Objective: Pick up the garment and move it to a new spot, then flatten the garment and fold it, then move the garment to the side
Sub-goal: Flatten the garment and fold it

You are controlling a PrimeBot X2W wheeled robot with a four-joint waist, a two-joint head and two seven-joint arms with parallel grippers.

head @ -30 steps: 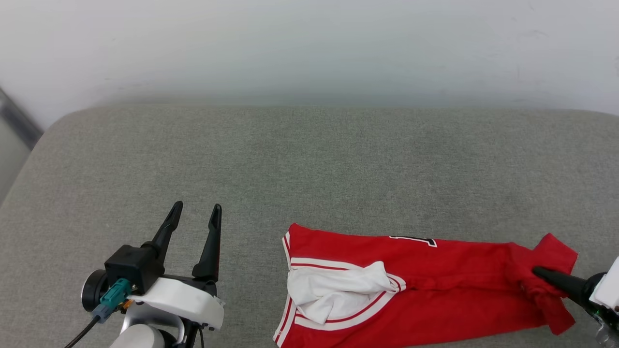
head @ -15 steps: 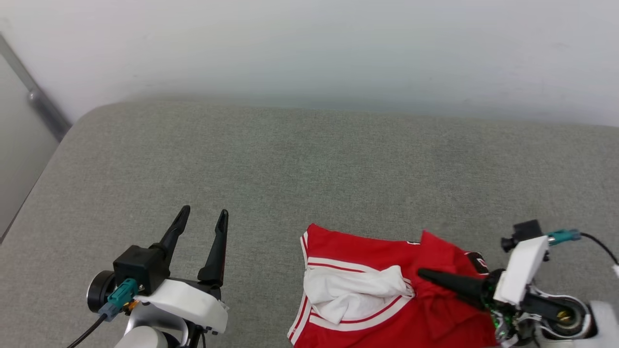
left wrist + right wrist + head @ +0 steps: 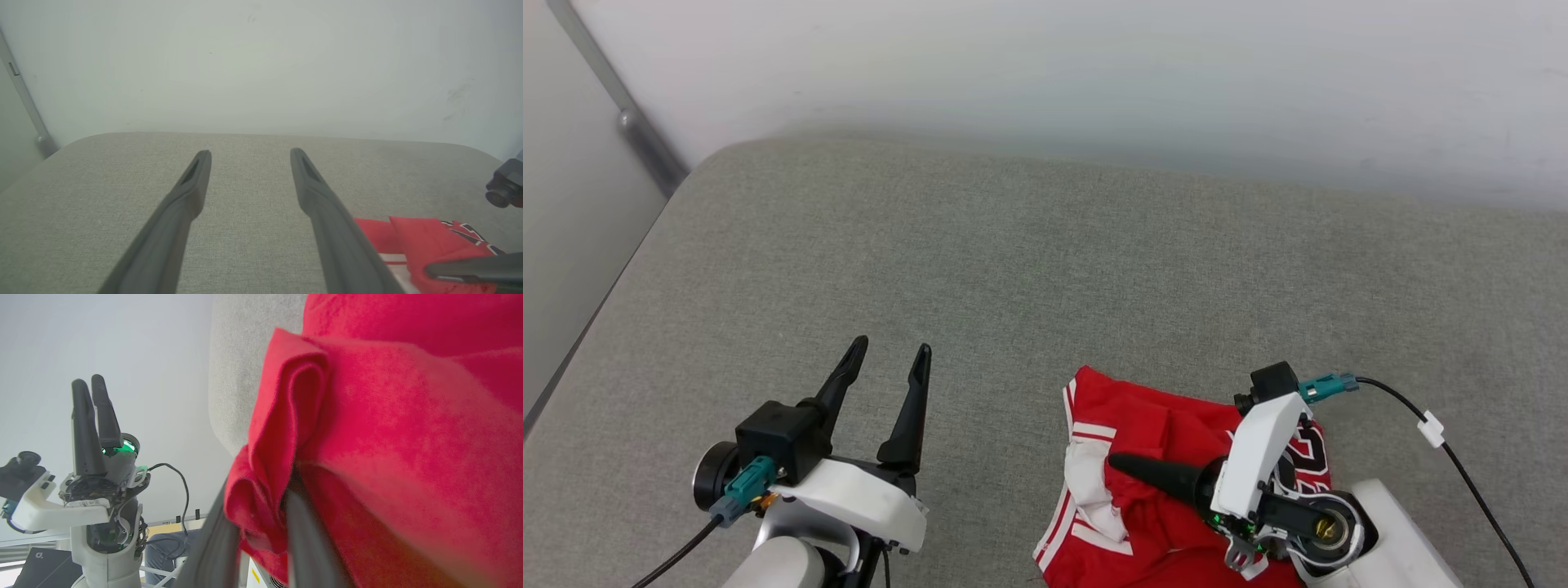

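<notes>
Saw a metal strip (image 3: 629, 122) slanting down the pale wall (image 3: 1045, 73) at 10 o'clock in the head view. Found the left gripper (image 3: 891, 347) at 8 o'clock over the grey cushion (image 3: 1013, 269), its two prongs spread apart and holding nothing. Got the same from the left wrist view: bare cushion (image 3: 245, 228) in the gap of the left gripper (image 3: 250, 153).

Found the shirt (image 3: 1168, 425) at 5 o'clock, bunched up on the cushion and well apart from the left gripper. Made out a crumpled white sleeve (image 3: 1086, 482) with striped trim along its 9 o'clock edge. Could not read the black, white-edged lettering (image 3: 1307, 457) at its 3 o'clock side, half hidden by the right wrist.

Found the right gripper (image 3: 1115, 461) lying across the shirt, pointing toward 9 o'clock. Saw in the right wrist view a thick fold of the shirt (image 3: 388, 437) still between the dark fingers (image 3: 302, 539), now opening to let go of the cloth. Noted a black cable (image 3: 1462, 474) trailing toward 4 o'clock.
</notes>
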